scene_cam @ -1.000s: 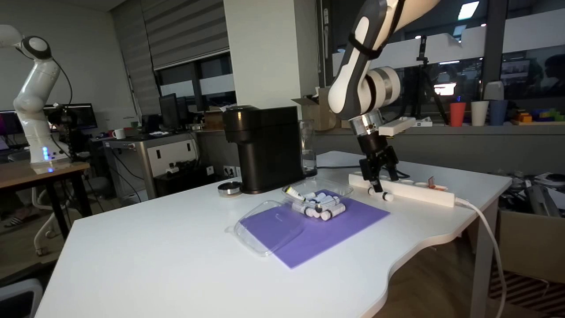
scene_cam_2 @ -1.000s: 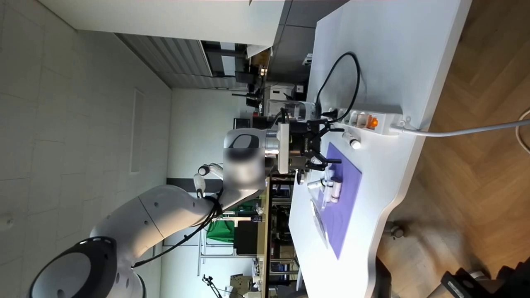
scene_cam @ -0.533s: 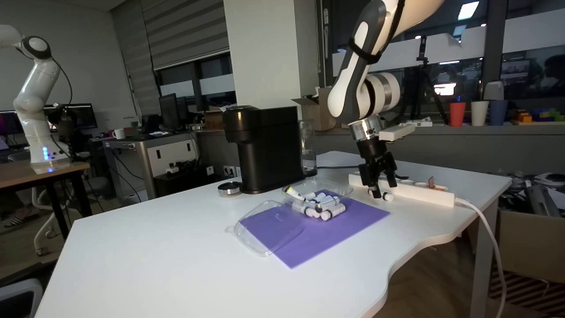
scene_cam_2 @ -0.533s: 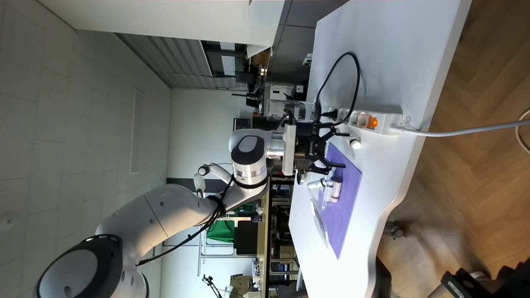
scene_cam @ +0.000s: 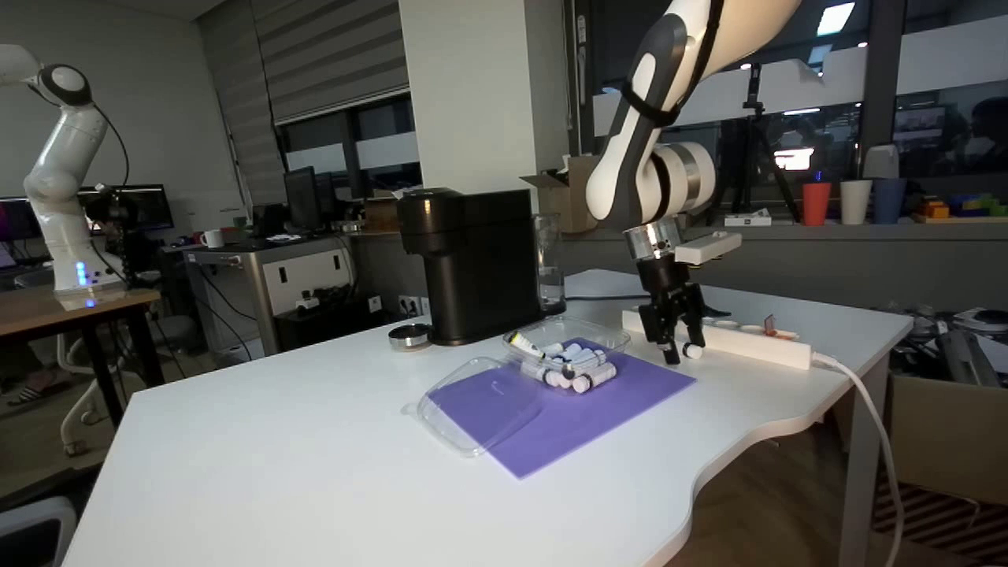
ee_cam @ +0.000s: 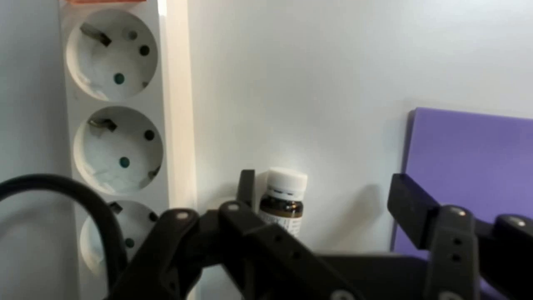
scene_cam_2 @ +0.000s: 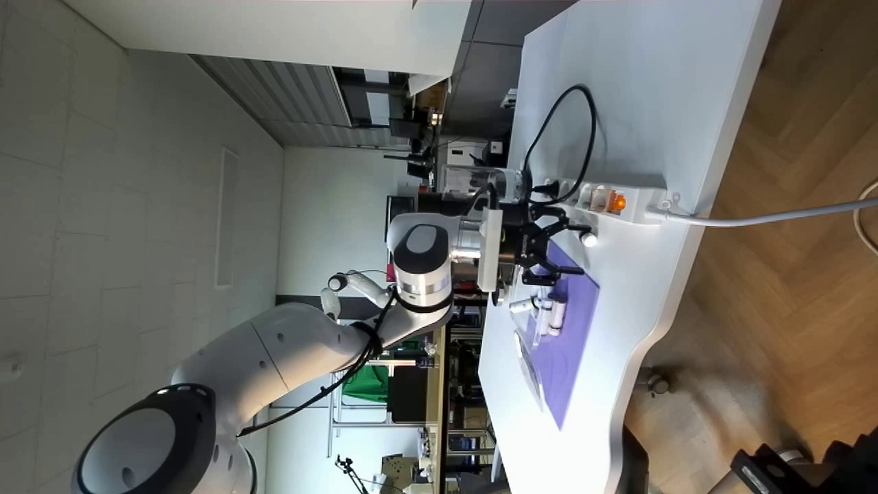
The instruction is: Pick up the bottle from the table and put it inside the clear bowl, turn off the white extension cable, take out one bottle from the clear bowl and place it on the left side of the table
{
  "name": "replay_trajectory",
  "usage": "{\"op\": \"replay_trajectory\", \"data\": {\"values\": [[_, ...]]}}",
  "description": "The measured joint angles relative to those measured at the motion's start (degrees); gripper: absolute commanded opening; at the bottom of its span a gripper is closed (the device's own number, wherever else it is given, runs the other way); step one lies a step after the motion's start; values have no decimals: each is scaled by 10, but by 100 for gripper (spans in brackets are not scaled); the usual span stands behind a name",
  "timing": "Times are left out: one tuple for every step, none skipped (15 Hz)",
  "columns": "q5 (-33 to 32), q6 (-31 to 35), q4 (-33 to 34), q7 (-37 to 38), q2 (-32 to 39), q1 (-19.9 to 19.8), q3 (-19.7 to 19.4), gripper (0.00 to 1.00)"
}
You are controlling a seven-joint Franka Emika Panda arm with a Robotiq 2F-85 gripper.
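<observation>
A small brown bottle (ee_cam: 281, 208) with a white cap and white label lies on the white table (ee_cam: 312, 83) beside the white extension cable (ee_cam: 179, 104). Its cap also shows in both exterior views (scene_cam: 693, 351) (scene_cam_2: 588, 240). My gripper (ee_cam: 326, 196) is open, low over the bottle, which sits between the fingers, nearer the left one in the wrist view. A small gap shows between that finger and the cap. The finger linkage hides the bottle's lower part. The clear bowl (scene_cam: 628, 340) holds several small white-labelled bottles (scene_cam: 581, 362).
The clear bowl stands on a purple mat (scene_cam: 543, 429). A clear lid (scene_cam: 472, 409) lies partly on the mat. A black machine (scene_cam: 480, 268) and a small round metal dish (scene_cam: 409, 337) stand behind. A black cord (scene_cam_2: 591, 130) plugs into the extension cable.
My open gripper has moved down towards the table, so its fingers now stand on either side of the bottle. The bottle, bowl and extension cable have not moved.
</observation>
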Motion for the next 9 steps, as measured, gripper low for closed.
{"op": "replay_trajectory", "data": {"values": [[0, 10, 0, 1, 3, 0, 0, 45], [0, 19, 0, 2, 5, 0, -1, 39], [1, 21, 1, 2, 6, 0, -1, 32], [1, 23, 2, 2, 6, 0, -1, 26], [1, 24, 3, 3, 6, 0, -1, 17], [1, 27, 4, 4, 6, 0, -1, 11], [1, 29, 5, 4, 6, 0, -2, 5], [1, 30, 6, 5, 5, 0, -2, 7], [2, 30, 6, 8, 5, 0, -2, 7]]}}
